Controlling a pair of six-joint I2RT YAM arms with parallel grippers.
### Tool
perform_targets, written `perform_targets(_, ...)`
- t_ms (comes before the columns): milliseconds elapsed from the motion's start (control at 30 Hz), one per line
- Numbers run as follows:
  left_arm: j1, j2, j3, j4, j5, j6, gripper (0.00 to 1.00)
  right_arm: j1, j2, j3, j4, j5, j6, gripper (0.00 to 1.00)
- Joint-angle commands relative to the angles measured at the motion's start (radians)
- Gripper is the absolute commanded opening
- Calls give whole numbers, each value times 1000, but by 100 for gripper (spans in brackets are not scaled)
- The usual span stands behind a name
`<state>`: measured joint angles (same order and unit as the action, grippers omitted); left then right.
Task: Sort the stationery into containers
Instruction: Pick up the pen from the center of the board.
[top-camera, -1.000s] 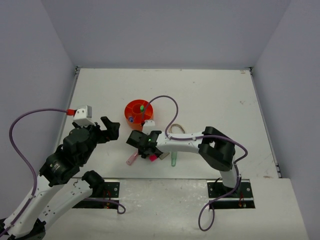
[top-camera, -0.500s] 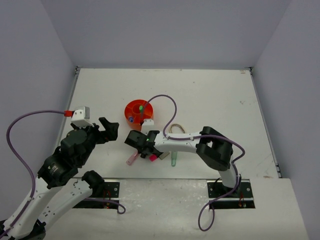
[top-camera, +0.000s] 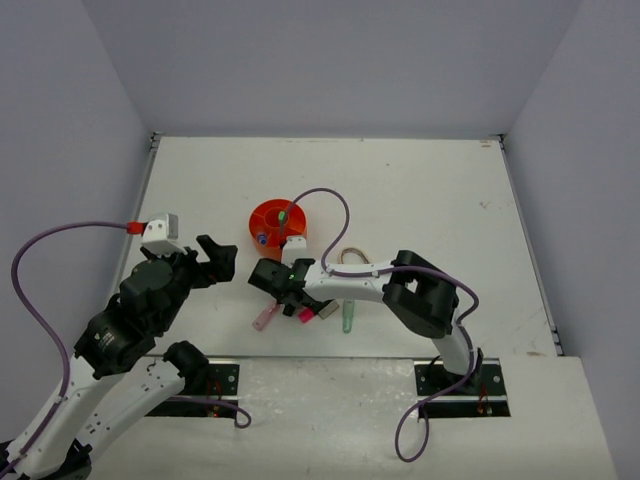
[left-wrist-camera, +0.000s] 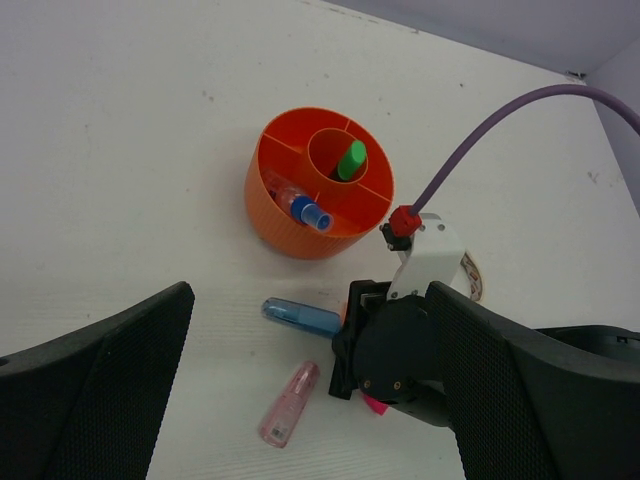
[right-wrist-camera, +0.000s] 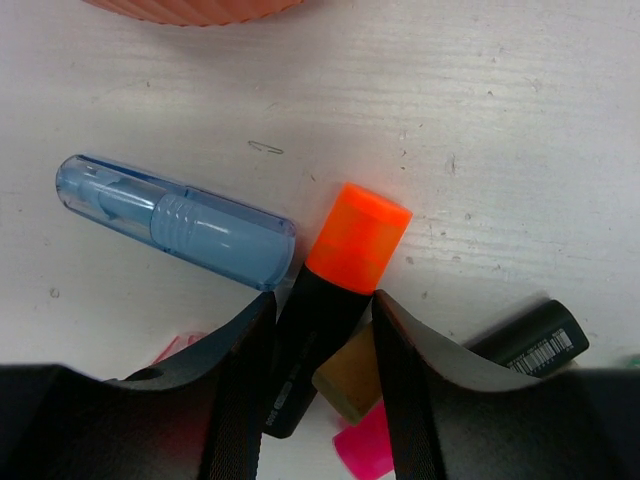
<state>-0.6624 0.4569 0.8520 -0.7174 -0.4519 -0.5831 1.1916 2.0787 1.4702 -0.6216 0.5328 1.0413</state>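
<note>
Two pieces already sit in the round orange plastic organiser (left-wrist-camera: 285, 232): a green capsule (left-wrist-camera: 351, 160) leaning in the central well and a clear blue-capped piece (left-wrist-camera: 300, 206) in an outer compartment. Just in front of it, on the white surface (top-camera: 420, 190), lies the orange-capped black highlighter (right-wrist-camera: 345, 255). The right tool (right-wrist-camera: 322, 305) is part open around its barrel, with a small tan block (right-wrist-camera: 345, 385) wedged alongside. Near it lie a pale blue capsule (right-wrist-camera: 175, 222), a pink capsule (left-wrist-camera: 289, 404), a second black highlighter (right-wrist-camera: 530, 340), a loose mint capsule (top-camera: 348, 318) and a beige tape ring (left-wrist-camera: 470, 275). The left tool (top-camera: 218, 260) hangs spread wide, well apart from the pile. By this count, most of the sorting is not yet done.
</note>
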Motion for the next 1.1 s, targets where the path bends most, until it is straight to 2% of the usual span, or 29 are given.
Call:
perform_targets(0,0,-16,-11,7,10,23,100,-1,30,24,-21,-9,30,45)
perform_targets(300,-2,-24,-11,7,10,23,100,-1,51,-23,-5,-66,79,46)
perform_targets(467,-2,-21,-11,6,10,23,100,5,0,-80,5,-38,128,40)
perform_targets(900,0,-16,-11,6,11,22,100,5,-62,-90,-19,20,158,21)
perform_targets(1067,0,34,7,3,40,0,100,5,-160,-124,9,54,100,5)
